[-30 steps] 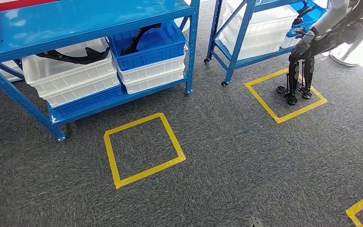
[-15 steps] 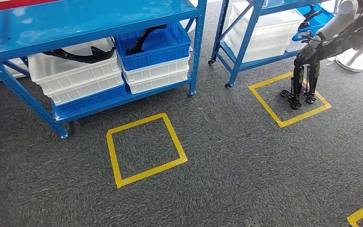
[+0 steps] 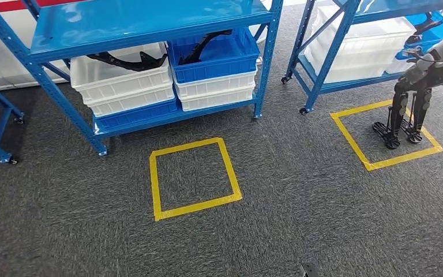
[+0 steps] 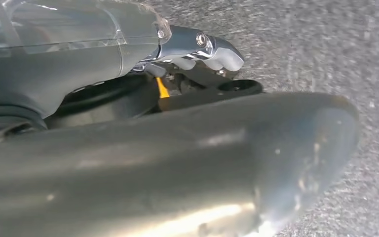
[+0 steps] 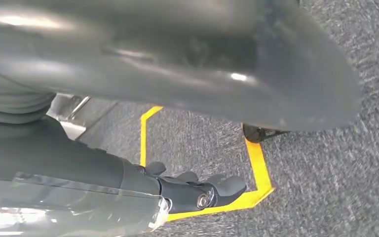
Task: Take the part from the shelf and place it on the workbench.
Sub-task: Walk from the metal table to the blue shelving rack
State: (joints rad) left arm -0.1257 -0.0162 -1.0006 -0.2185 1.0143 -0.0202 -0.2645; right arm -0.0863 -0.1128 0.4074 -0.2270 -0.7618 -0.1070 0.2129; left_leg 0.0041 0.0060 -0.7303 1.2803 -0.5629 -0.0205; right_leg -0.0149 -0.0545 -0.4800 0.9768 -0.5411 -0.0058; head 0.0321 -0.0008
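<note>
Fingers (image 5: 217,190) loosely curled, holding nothing

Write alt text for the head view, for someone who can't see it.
A blue shelf stands on grey carpet, holding white and blue bins with black parts in them. A yellow tape square marks the floor before it; another robot stands in a second square at right.

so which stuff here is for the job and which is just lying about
For the job:
- black curved part in the white plastic bin
- black curved part in the blue plastic bin
- blue metal shelf

Just there:
- yellow tape square on the grey carpet
- second humanoid robot at the next shelf
</note>
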